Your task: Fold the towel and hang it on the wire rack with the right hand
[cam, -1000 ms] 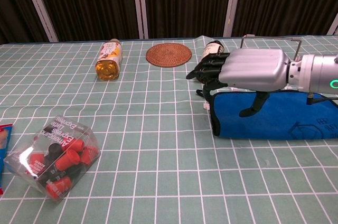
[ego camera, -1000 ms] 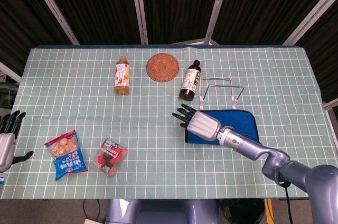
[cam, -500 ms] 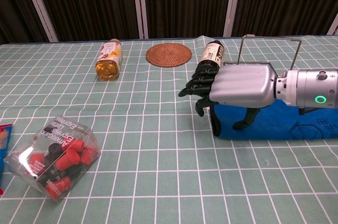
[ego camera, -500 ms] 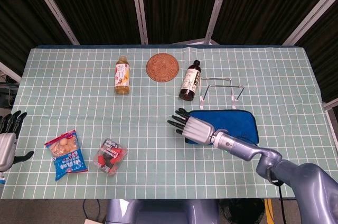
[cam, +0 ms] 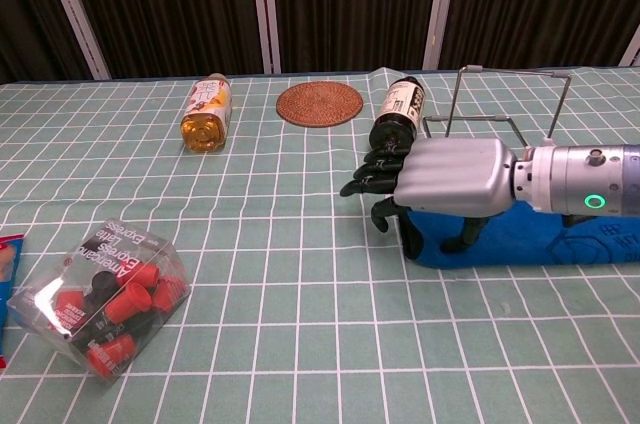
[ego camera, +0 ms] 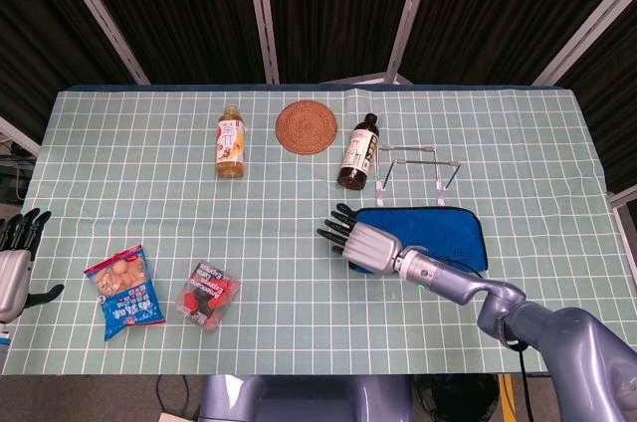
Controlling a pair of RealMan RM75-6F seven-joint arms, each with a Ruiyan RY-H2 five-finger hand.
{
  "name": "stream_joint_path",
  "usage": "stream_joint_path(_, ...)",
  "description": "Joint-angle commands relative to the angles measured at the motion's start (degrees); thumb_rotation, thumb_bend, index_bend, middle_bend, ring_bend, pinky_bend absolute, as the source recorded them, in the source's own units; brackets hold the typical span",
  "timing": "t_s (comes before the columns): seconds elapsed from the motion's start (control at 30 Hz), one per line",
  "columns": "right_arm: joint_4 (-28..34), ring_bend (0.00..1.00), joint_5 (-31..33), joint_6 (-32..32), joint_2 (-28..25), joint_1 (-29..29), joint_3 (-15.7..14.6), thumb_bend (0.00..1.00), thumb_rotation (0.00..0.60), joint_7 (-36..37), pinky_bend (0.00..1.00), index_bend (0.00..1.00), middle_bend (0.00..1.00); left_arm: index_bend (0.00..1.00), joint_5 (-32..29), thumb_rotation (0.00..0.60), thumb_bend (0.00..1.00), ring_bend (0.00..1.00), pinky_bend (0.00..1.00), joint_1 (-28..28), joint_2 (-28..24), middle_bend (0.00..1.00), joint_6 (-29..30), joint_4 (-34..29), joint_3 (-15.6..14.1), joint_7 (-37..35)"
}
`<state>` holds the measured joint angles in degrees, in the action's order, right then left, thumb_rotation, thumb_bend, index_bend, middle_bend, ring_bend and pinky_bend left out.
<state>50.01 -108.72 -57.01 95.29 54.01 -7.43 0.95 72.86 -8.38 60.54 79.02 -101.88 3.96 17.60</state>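
Bottles (ego camera: 230, 141), coaster (ego camera: 307, 126) (snacks (ego camera: 124, 293) nearer)

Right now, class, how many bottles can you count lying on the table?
2. The yellow juice bottle lies at the back left, left of the woven coaster. The dark bottle lies right of the coaster, beside the wire rack. None seems hidden.

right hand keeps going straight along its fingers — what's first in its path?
Looks free: the right hand points left and slightly away over bare tablecloth. The juice bottle lies roughly that way, but probably off the line; depth is unclear.
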Motion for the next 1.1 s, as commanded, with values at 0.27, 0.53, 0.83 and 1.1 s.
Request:
stream_joint_path(0.27, -2.2, 0.00, 0.5, -0.6, 1.0, -0.3, -1.1, 0.10, 0.600, 1.3, 0.00, 0.34, 0.02, 0.00, -0.4, 0.600, 0.00, 0.00, 0.00, -0.3, 0.2, 0.00, -0.4, 0.2, 0.0, 0.3)
stream_joint_path(0.53, -3.7, 0.00, 0.4, -1.5, 1.7, -0.4, -2.1, 0.12, 0.600, 2.9, 0.00, 0.35, 0.02, 0.00, -0.7, 0.600, 0.00, 0.00, 0.00, -0.5, 0.5, 0.00, -0.6, 0.3, -0.1, 0.8)
stream_joint_path(0.83, -5.1, 0.00, 0.8, -2.8, 2.2, -0.7, -2.4, 0.13, 0.600, 4.1, 0.00, 0.38, 0.03, 0.00, -1.1, 0.600, 0.00, 0.00, 0.00, -0.6, 0.6, 0.00, -0.7, 0.4, -0.1, 0.8)
stream_joint_path(1.1, -6.0, 0.00, 0.9, -2.8, 2.3, -0.9, -3.0, 0.13, 0.600, 4.1, 0.00, 0.39, 0.03, 0.00, -1.1, 0.600, 0.00, 0.00, 0.00, -0.7, 0.6, 0.00, -0.8, 0.4, -0.1, 1.0)
